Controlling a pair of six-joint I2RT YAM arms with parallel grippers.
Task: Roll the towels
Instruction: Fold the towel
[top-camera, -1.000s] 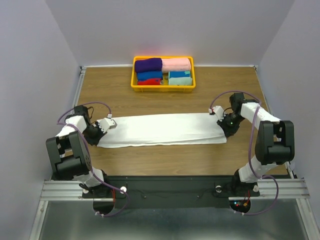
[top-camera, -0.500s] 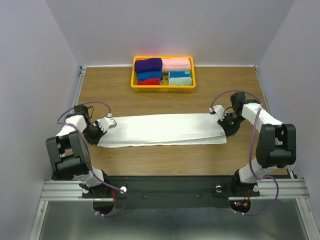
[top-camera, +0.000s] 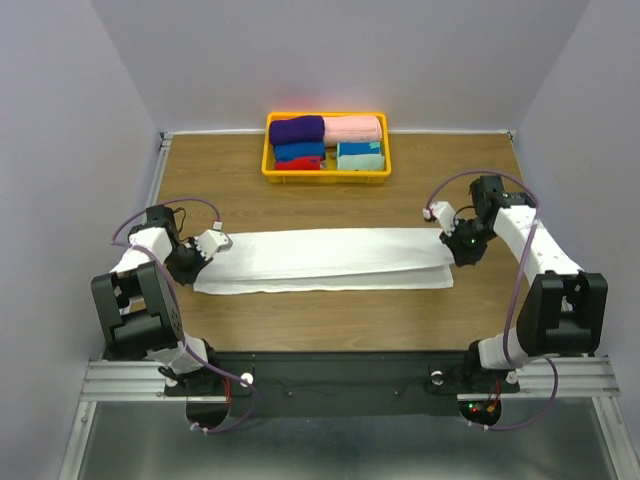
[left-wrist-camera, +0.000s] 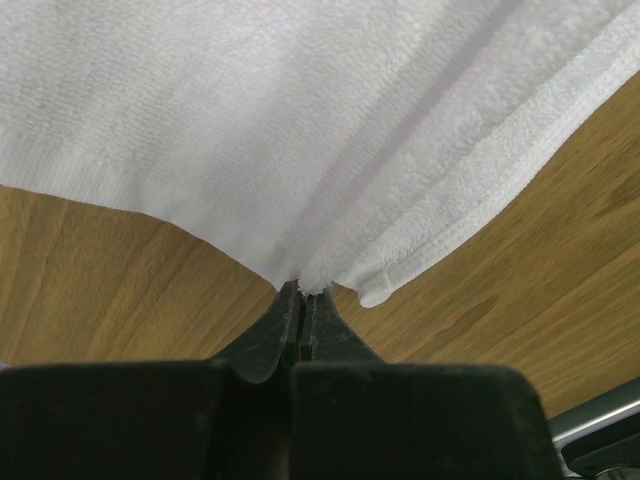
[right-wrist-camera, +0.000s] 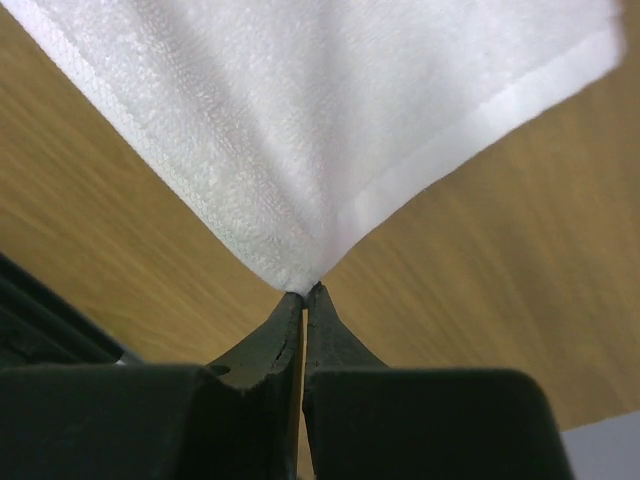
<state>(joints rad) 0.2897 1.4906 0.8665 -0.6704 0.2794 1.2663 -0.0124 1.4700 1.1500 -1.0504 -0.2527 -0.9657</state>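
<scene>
A long white towel (top-camera: 325, 259) lies stretched across the middle of the wooden table, folded lengthwise. My left gripper (top-camera: 200, 256) is shut on the towel's left end; in the left wrist view its jaws (left-wrist-camera: 302, 295) pinch the towel (left-wrist-camera: 300, 120) at a corner. My right gripper (top-camera: 452, 240) is shut on the towel's right end; in the right wrist view its jaws (right-wrist-camera: 305, 296) pinch a corner of the towel (right-wrist-camera: 320, 120) and hold it above the wood. The right end looks lifted, with a lower layer showing beneath it.
A yellow basket (top-camera: 326, 175) at the back centre holds several rolled towels: purple, pink, blue, teal and red. Grey walls enclose the table on three sides. The arm bases stand at the near edge.
My right gripper has moved up with the towel's right corner. My left gripper has stayed in place with its end.
</scene>
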